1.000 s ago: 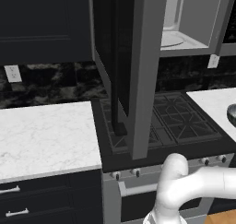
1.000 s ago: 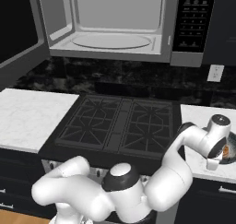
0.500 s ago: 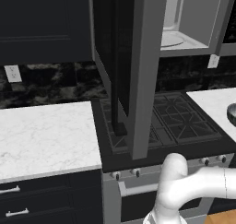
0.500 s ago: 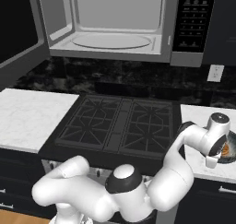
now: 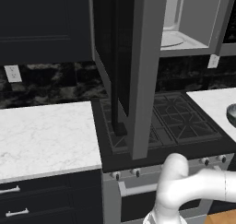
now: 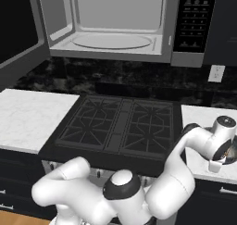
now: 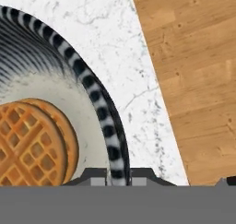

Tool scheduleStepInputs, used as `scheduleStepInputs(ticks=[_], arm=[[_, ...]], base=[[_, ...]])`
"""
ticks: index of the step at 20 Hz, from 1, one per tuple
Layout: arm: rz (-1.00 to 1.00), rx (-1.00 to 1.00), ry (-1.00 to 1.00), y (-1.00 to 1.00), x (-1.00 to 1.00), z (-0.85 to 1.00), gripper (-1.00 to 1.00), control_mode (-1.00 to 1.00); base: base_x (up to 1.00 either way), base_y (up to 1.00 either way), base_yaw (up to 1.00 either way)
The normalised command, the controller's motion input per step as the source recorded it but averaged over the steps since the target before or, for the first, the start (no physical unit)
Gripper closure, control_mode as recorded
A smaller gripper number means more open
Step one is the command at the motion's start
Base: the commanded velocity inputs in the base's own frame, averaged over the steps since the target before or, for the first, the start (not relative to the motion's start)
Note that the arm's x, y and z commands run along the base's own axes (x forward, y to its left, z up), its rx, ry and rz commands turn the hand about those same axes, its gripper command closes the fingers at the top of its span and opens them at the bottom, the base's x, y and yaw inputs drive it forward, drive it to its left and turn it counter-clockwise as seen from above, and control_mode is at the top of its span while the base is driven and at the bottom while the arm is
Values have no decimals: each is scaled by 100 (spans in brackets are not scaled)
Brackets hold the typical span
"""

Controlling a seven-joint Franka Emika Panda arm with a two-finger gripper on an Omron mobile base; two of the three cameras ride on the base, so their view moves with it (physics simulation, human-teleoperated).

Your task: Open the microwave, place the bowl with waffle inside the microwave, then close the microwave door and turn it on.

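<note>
Between jaws, bowl (image 7: pixel 103 121) rim, waffle (image 7: pixel 32 142) beside

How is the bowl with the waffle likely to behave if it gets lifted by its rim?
The bowl looks rigid, so a thin rim pinched by the tool should probably hold its shape. Gripped at one edge only, it may tilt away from the fingers. The waffle lies loose and flat on the smooth inside, so it could slide if the bowl tips.

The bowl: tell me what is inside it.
The bowl holds the waffle, lying flat on its pale floor. The waffle's left part is cut off by the hand view's edge, and its lower edge is hidden behind the fingers straddling the rim.
</note>
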Motion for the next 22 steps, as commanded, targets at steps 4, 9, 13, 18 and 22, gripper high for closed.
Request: scheduleStepInputs(ticks=[4, 9, 13, 18, 22], arm=[[3, 0, -14, 0, -79, 29, 100, -100], [6, 0, -25, 13, -81, 81, 100, -100], [13, -3, -27, 41, -85, 98, 100, -100], [18, -13, -12, 79, -74, 96, 100, -100], [29, -20, 0, 100, -63, 78, 100, -100]], base=[[0, 0, 0], [0, 0, 0], [0, 0, 0], [0, 0, 0], [0, 0, 0]])
